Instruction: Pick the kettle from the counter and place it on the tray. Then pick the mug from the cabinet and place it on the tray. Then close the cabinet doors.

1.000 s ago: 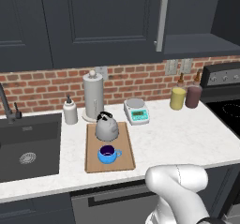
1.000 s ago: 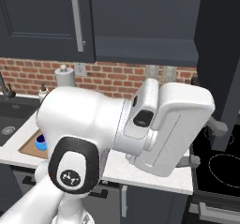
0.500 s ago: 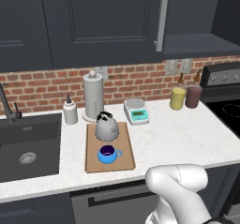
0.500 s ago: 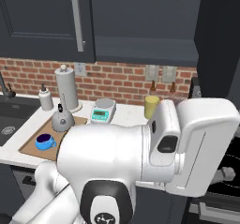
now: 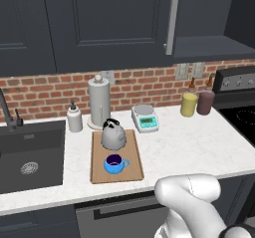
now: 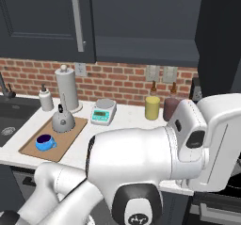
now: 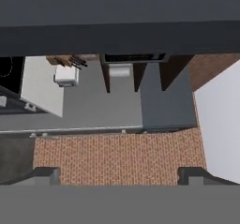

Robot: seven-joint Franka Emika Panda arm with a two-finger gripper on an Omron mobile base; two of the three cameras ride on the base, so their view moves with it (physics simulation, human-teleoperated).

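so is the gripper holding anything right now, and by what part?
Nothing held. The gripper is open with only brick wall between its tips; the kettle and mug sit on the tray.

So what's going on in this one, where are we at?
The kettle and the blue mug both sit on the tray on the counter, so the two placements look done. What's left is the cabinet: its door shows as a dark panel with a bar handle, and whether it's fully shut is hard to tell. The arm is folded near the base; the pincer is open and holds nothing.
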